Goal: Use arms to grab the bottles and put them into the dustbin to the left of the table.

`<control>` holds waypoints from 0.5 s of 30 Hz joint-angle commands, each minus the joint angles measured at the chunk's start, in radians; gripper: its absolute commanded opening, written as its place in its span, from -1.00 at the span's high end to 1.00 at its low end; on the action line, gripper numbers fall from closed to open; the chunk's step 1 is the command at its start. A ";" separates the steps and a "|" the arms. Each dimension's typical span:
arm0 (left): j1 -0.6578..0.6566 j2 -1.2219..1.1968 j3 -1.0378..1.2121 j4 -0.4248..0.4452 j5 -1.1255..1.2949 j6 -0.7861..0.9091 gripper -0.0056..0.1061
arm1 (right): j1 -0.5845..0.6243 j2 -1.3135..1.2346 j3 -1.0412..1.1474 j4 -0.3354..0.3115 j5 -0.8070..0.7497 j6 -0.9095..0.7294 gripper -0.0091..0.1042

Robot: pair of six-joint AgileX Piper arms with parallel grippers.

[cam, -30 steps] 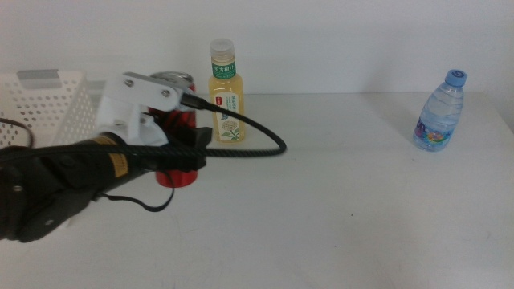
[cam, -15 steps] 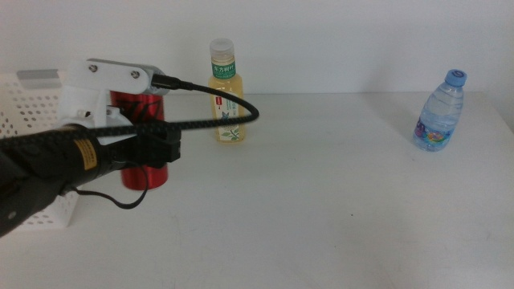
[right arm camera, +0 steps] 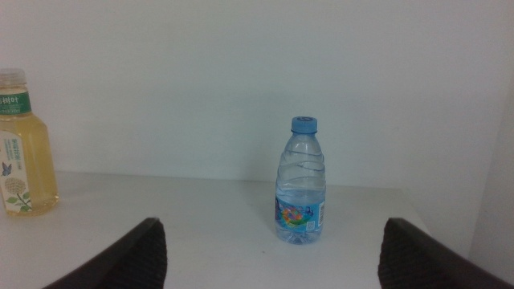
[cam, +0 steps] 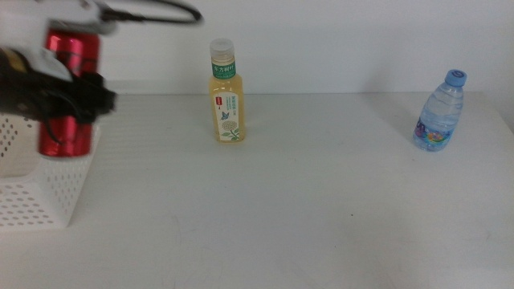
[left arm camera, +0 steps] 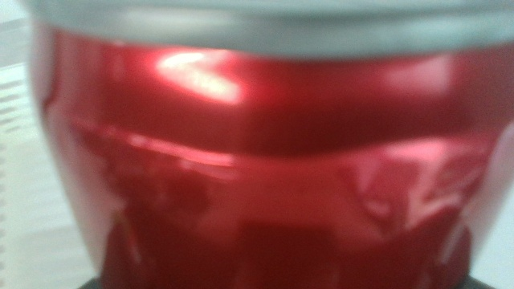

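Left hand [cam: 71, 95]: we see it high at the far left of the middle view, closed around the red can, black jaws crossing the can's waist; white housing and black cable sit above it.
Red can [cam: 68, 90]: upright in that grip, lifted clear of the surface, hanging over the right-hand edge of the dustbin; in the left wrist view the can [left arm camera: 265, 160] fills nearly the whole picture, a glossy red wall with a grey rim on top, too close and blurred for us to read any marks.
Dustbin [cam: 36, 193]: white perforated basket at the left edge of the surface, its near wall and right corner showing below the can.
Yellow drink bottle [cam: 226, 92]: upright toward the back of the surface, white cap, green-and-white label, well apart from the can and the basket; we catch it again at the edge of the right wrist view [right arm camera: 24, 144].
Water bottle [cam: 439, 111]: small, clear, blue cap, upright far over on the right side of the surface, well apart from the yellow one; in the right wrist view [right arm camera: 301, 181] it stands dead ahead between the jaws.
Right hand [right arm camera: 269, 257]: out of the middle view; its two dark jaws are spread wide, nothing between them, short of the water bottle.
Surface [cam: 305, 209]: plain matte white.
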 commanded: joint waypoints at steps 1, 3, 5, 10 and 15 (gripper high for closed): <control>0.058 -0.003 -0.113 -0.005 0.003 0.015 0.95 | -0.006 -0.026 -0.008 -0.005 -0.078 -0.012 -0.51; 0.112 0.033 -0.175 -0.005 0.053 0.030 0.99 | -0.006 -0.026 -0.008 -0.005 -0.078 -0.012 -0.51; 0.155 0.074 -0.233 -0.005 0.099 0.035 0.99 | -0.006 -0.026 -0.008 -0.005 -0.078 -0.012 -0.51; 0.235 0.201 -0.389 -0.005 0.240 0.077 0.99 | -0.006 -0.026 -0.008 -0.005 -0.078 -0.012 -0.51; 0.303 0.318 -0.499 -0.005 0.281 0.127 0.99 | -0.006 -0.026 -0.008 -0.005 -0.078 -0.012 -0.51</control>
